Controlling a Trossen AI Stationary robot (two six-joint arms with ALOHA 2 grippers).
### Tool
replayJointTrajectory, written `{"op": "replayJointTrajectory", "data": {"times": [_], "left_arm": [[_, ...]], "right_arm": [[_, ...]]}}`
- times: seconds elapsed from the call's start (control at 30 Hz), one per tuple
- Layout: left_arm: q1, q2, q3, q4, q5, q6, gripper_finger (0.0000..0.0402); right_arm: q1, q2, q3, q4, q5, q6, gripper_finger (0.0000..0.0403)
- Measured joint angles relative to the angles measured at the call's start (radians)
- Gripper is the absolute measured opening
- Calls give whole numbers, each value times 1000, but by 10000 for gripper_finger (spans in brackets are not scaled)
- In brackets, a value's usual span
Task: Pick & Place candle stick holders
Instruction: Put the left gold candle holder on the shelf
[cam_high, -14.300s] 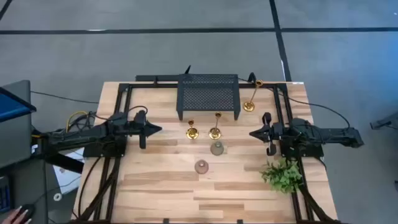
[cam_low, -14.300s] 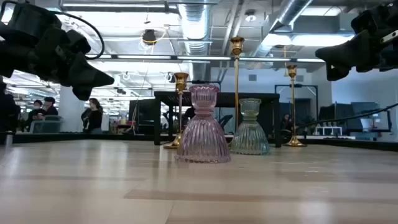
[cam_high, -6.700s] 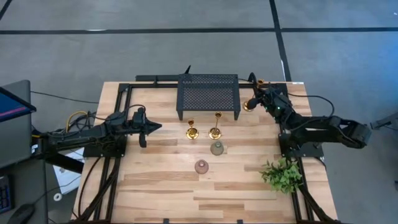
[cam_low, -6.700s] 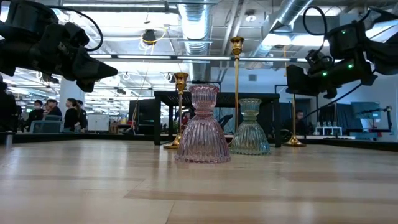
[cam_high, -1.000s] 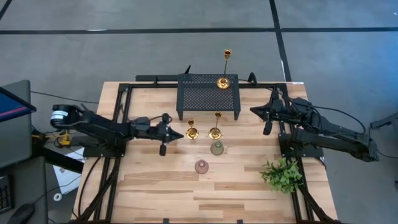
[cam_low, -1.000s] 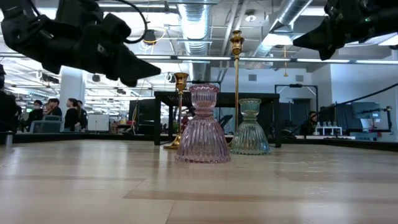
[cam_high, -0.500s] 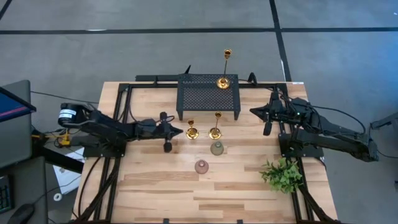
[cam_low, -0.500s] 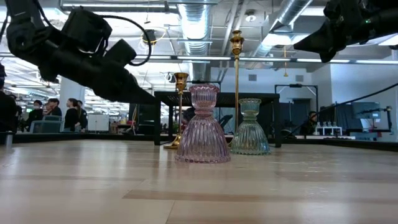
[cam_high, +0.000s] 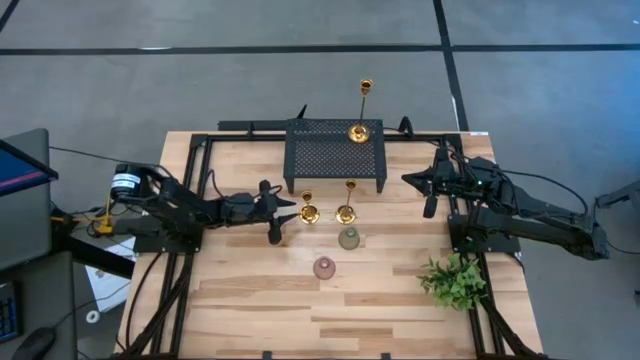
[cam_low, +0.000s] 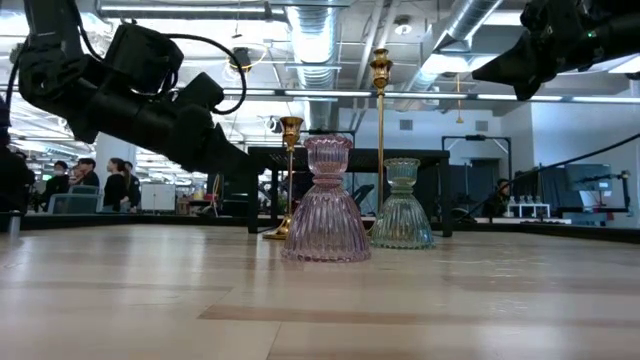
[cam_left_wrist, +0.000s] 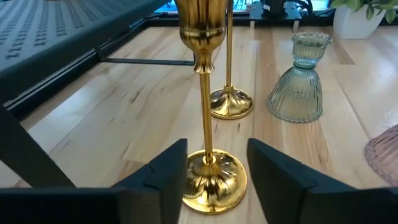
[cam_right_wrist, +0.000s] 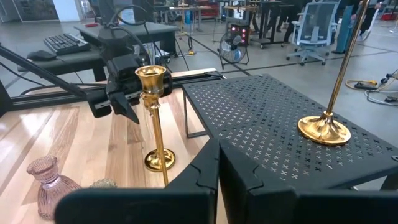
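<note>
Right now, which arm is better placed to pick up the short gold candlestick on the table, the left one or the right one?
The left. Its open left gripper is just short of the short gold candlestick, well above the base. The right gripper hangs shut over the table's right side, away from it.

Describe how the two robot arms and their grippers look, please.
Both arms are dark, almost black, built of jointed segments with black cables along them. The left arm carries a round white-and-black part near its elbow. The left gripper and right gripper have flat, angular black fingers.
</note>
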Motion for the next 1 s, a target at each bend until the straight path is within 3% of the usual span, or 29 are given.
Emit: {"op": "replayJointTrajectory", "data": {"times": [0.4, 1.0], "left_arm": [[0, 102, 86, 4, -1, 8, 239], [0, 129, 138, 30, -41, -16, 246]], "right_arm": [[0, 0, 0, 0, 0, 0, 0], [0, 0, 0, 0, 0, -24, 0]]}}
